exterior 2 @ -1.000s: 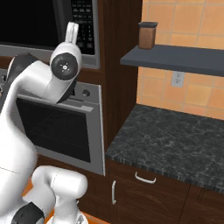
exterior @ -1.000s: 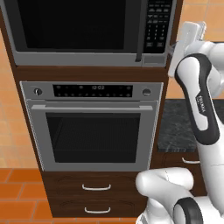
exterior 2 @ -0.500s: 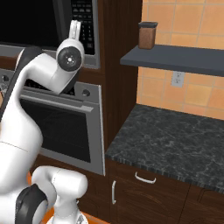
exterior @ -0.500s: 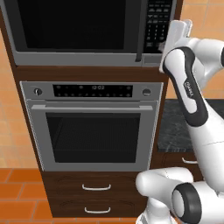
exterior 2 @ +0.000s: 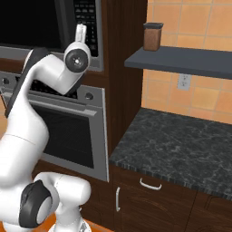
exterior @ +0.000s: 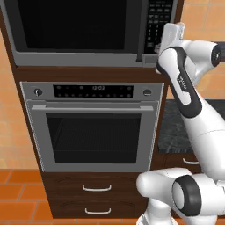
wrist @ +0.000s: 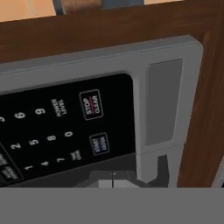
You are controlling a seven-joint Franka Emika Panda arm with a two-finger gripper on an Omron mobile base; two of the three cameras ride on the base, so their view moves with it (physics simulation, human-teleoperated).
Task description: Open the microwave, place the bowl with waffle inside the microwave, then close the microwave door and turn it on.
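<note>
The microwave (exterior: 79, 26) fills the top of the left base view, and its door (exterior: 74, 33) is closed, the dark handle bar (exterior: 140, 30) upright beside the keypad (exterior: 154, 19). My gripper (exterior: 161, 44) is raised against the keypad's lower right part, also seen from the right base view (exterior 2: 80, 29). In the hand view the shut fingertips (wrist: 113, 180) sit just under two framed buttons (wrist: 99, 143) of the black keypad (wrist: 57, 127), very close to the panel. The bowl and waffle are hidden.
A silver oven (exterior: 92, 127) with a horizontal handle sits under the microwave, with drawers (exterior: 94, 189) below it. To the right are a dark stone counter (exterior 2: 181, 145) and a shelf (exterior 2: 181, 61) carrying a brown jar (exterior 2: 152, 36).
My arm has swung up and toward the cabinet, bringing the hand from beside the microwave onto the lower right of its keypad. The door stays closed.
</note>
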